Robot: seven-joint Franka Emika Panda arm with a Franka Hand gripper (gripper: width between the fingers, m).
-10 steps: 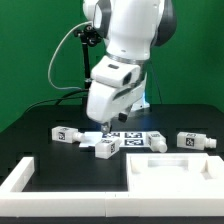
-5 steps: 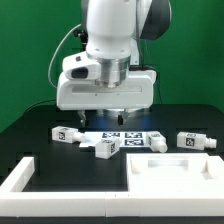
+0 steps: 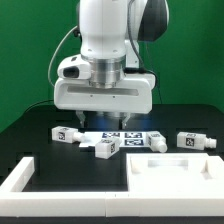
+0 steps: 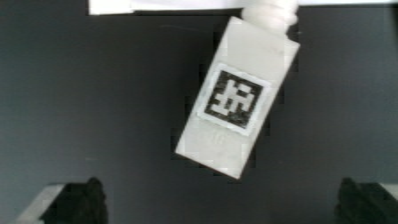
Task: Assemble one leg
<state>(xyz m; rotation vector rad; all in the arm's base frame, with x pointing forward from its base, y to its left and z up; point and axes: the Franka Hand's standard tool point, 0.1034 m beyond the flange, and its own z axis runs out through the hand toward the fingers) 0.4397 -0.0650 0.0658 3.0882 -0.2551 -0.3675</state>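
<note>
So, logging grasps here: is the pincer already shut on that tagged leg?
No, the wrist view shows the leg lying free on the table, the open pincer touching nothing.

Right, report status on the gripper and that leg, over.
Gripper open, holding nothing. Leg lying flat, tag up, ungrasped. Nothing seen blocking it in wrist view.

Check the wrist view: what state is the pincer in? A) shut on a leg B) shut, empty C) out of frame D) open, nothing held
D: the pincer has its fingers wide apart, and the tagged white leg lies on the black table clear of both.
</note>
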